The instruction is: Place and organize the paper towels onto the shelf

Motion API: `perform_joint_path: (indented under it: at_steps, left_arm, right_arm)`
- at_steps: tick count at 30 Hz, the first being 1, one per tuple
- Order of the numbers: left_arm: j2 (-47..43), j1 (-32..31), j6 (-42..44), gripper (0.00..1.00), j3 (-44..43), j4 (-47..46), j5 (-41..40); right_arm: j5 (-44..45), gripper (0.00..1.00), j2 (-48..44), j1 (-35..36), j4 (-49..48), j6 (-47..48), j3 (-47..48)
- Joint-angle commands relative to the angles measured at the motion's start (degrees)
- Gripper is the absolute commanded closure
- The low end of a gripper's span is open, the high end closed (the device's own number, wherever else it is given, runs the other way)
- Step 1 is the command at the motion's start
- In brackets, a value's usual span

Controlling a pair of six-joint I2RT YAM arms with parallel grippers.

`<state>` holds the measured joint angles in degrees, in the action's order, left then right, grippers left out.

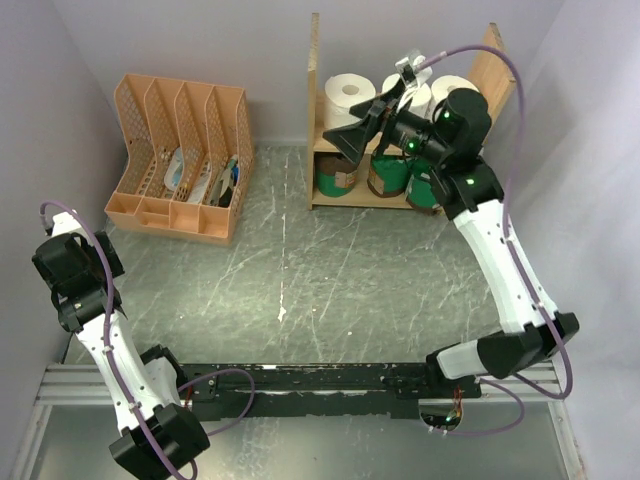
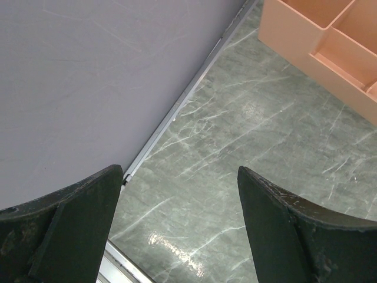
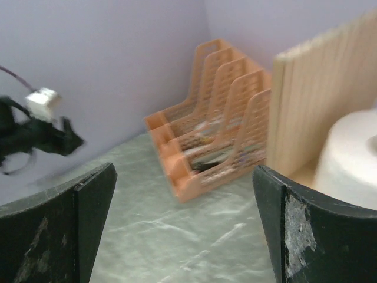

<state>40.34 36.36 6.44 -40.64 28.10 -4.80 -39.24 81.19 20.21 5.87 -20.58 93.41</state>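
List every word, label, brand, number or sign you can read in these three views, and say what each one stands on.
No text is readable in any view.
green-wrapped rolls on the lower board of the shelf: brownish patches on the wrap, too small to read.
items in the orange organizer: any print is too small from above and blurred in the right wrist view.
white rolls: plain, no markings seen.

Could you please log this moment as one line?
left end effector: open, empty | right end effector: open at light wooden shelf | white paper rolls above, green-wrapped rolls below
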Motion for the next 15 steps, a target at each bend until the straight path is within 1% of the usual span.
perform_joint_path:
  at_steps: [1, 2, 3, 5, 6, 8, 10, 12, 14, 15]
  left_arm:
    - [-0.78, 0.90, 0.46, 0.09, -0.55, -1.02, 1.66]
    - [-0.72, 0.89, 0.53, 0.09, -0.51, -1.03, 1.69]
    - [-0.66, 0.88, 0.53, 0.09, -0.62, -0.95, 1.71]
    - [-0.61, 0.83, 0.50, 0.09, -0.59, -0.90, 1.57]
    - [-0.62, 0.84, 0.45, 0.09, -0.58, -0.93, 1.55]
    - [-0.73, 0.87, 0.43, 0.09, -0.60, -0.94, 1.46]
    - [-0.62, 0.90, 0.42, 0.09, -0.58, -0.99, 1.45]
    - [-0.48, 0.89, 0.47, 0.09, -0.65, -0.94, 1.57]
    - [-0.24, 0.83, 0.46, 0.09, -0.66, -0.92, 1.59]
    - [-0.14, 0.85, 0.49, 0.09, -0.73, -0.86, 1.67]
  right_arm:
    - [12.97, 0.00, -1.11, 2.58, 24.93, 31.51, 8.86]
    - [18.59, 0.00, -0.57, 3.65, 29.20, 34.14, 11.08]
    - [23.91, 0.00, -1.09, 4.42, 31.71, 36.35, 11.30]
    - [29.35, 0.00, -5.56, 4.49, 32.15, 37.83, 7.35]
    - [32.43, 0.00, -7.64, 4.49, 32.67, 35.99, 6.25]
    - [42.41, 0.00, -10.38, 4.26, 36.58, 29.35, 6.46]
    - [48.02, 0.00, -14.37, 3.43, 37.68, 24.73, 6.12]
    - [52.86, 0.00, -17.28, 1.58, 37.19, 23.02, 5.31]
    - [55.21, 0.00, -19.12, -0.57, 36.66, 25.11, 3.69]
    - [54.21, 0.00, -19.69, -1.47, 36.86, 27.66, 2.82]
